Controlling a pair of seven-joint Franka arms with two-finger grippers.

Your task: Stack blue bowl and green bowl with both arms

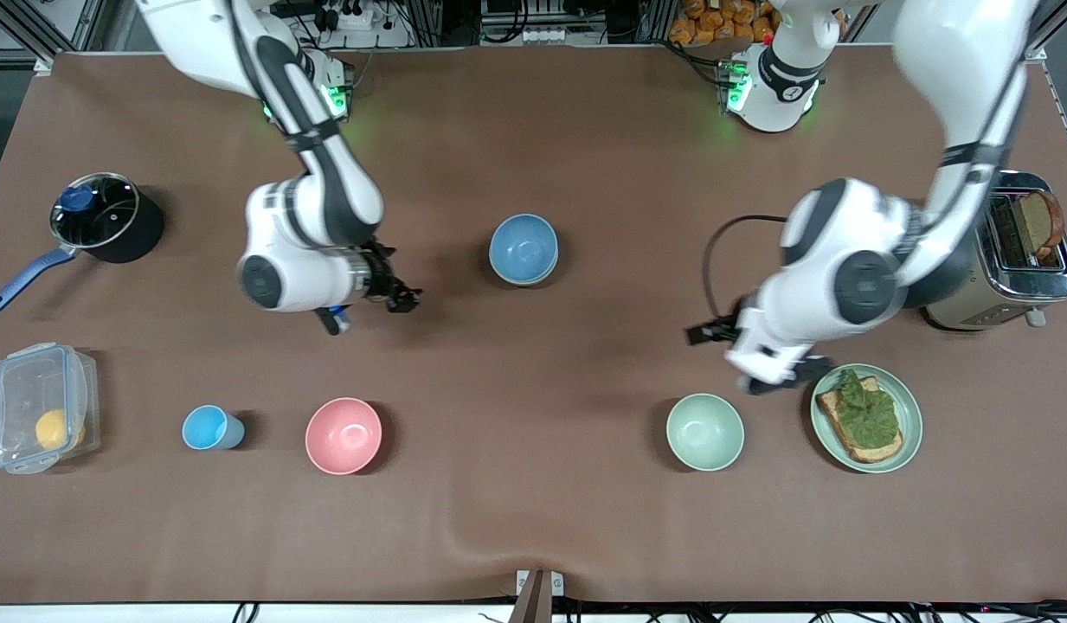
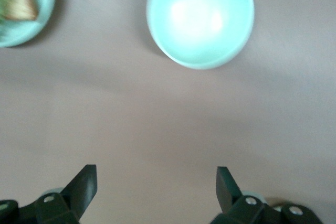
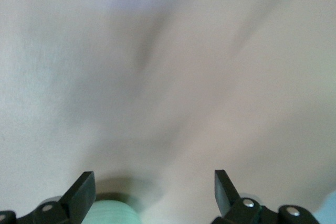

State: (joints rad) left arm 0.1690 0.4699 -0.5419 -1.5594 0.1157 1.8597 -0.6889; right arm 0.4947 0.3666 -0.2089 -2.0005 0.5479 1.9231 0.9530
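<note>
Both the left hand and the right hand hang spread wide and empty over the table.

The blue bowl is round, matte, medium blue and empty, standing upright with its mouth up. It sits about midway between the two ends of the table, somewhat closer to the edge where the arms' bases stand than to the front camera's edge. A paler band runs under its rim on the side toward the front camera; whether that is its own wall or something beneath it, I cannot tell.

The green bowl is pale green, matte, the same size, and also upright and empty. It stands nearer the front camera's edge, toward the left arm's end, well apart from the blue bowl.
</note>
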